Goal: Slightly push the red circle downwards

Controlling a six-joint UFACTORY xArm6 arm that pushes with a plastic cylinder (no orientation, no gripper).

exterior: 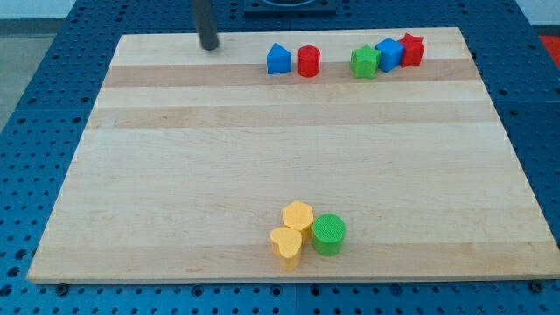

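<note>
The red circle stands near the view's top, a little right of centre, on the wooden board. A blue house-shaped block sits just to its left, nearly touching. My tip rests on the board at the view's top left, well to the left of the blue block and the red circle, touching no block.
At the view's top right a green block, a blue cube and a red star sit in a tight row. Near the view's bottom centre a yellow hexagon, a yellow heart and a green circle cluster together.
</note>
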